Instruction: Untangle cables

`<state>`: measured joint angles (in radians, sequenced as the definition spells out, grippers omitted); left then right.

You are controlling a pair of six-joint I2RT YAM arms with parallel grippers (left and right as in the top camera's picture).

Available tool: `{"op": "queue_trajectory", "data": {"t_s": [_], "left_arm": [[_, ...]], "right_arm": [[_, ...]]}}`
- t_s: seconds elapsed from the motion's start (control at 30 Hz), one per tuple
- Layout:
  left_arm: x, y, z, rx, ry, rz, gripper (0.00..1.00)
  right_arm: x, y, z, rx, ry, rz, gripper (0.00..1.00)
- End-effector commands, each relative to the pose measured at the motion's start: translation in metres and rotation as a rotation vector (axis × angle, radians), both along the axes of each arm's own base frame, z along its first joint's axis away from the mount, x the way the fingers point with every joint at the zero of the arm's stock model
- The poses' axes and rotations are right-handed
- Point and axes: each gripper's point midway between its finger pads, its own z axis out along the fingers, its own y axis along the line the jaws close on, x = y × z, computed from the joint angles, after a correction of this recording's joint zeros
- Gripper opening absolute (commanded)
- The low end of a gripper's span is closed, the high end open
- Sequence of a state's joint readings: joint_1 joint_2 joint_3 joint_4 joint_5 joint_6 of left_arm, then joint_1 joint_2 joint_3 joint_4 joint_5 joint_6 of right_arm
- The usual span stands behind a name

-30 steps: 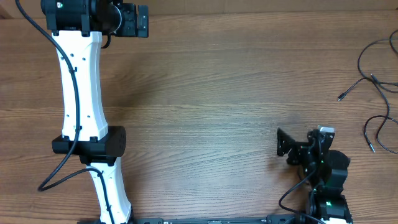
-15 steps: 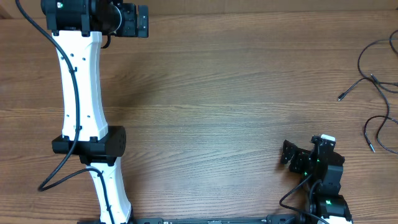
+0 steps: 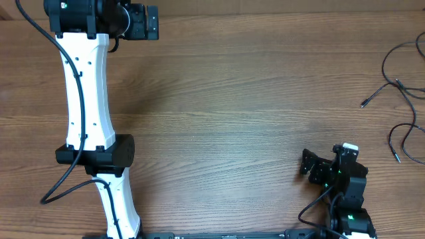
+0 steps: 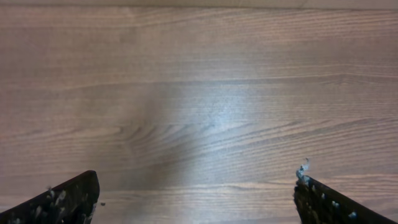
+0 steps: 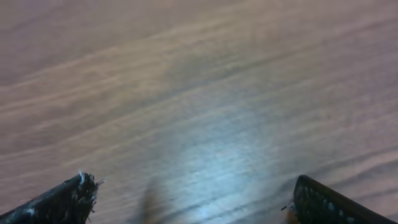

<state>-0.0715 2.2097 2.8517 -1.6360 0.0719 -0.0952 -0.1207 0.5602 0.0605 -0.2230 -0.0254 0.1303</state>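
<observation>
Your right hand (image 3: 309, 163) sits low near the front edge of the surface (image 3: 232, 99), jaws spread wide and holding nothing. Its wrist view shows only bare wood grain between the two dark fingertips (image 5: 74, 193). Your left hand (image 3: 151, 23) is at the far back-left corner, equally wide and equally empty, with bare wood under it too.

The cables (image 3: 387, 86) lie at the right edge of the overhead view, well apart from both hands but much nearer the right one. They are thin black cords in loose, crossing loops. One plug end (image 3: 363, 103) points toward the middle of the surface, and a lower plug end (image 3: 396, 158) lies beyond and to the outside of your right hand. Part of the bundle runs out of frame, so you cannot tell how badly it is knotted.

By the look of it, you are at the approach, with no cord gripped and no untangling begun. The next move likely belongs to the right hand: carry it outward toward the nearer plug end, straddle one cord and close low against the wood, since the cord is thin and easy to miss. The left hand would have to cross nearly the whole surface to pin a second strand.
</observation>
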Motion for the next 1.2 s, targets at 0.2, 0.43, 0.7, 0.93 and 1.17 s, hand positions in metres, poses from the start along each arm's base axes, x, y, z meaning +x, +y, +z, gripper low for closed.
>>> {"op": "queue_trajectory", "data": {"t_s": [0.2,0.43,0.7,0.93,1.17], "left_arm": [[-0.006,-0.001,0.012,-0.022,-0.021,0.016,0.99],[-0.008,-0.001,0.011,-0.021,-0.014,0.016,1.00],[-0.008,-0.001,0.011,-0.020,-0.013,0.016,1.00],[-0.008,-0.001,0.011,-0.020,-0.013,0.016,1.00],[-0.008,-0.001,0.011,-0.020,-0.013,0.016,1.00]], "right_arm": [[0.015,0.026,0.068,-0.027,-0.300,0.112,1.00],[0.011,0.036,0.118,-0.029,-0.524,0.151,1.00],[0.009,0.036,0.128,-0.031,-0.570,0.150,1.00],[0.009,0.036,0.128,-0.031,-0.569,0.149,1.00],[0.009,0.036,0.128,-0.031,-0.569,0.149,1.00]]}}
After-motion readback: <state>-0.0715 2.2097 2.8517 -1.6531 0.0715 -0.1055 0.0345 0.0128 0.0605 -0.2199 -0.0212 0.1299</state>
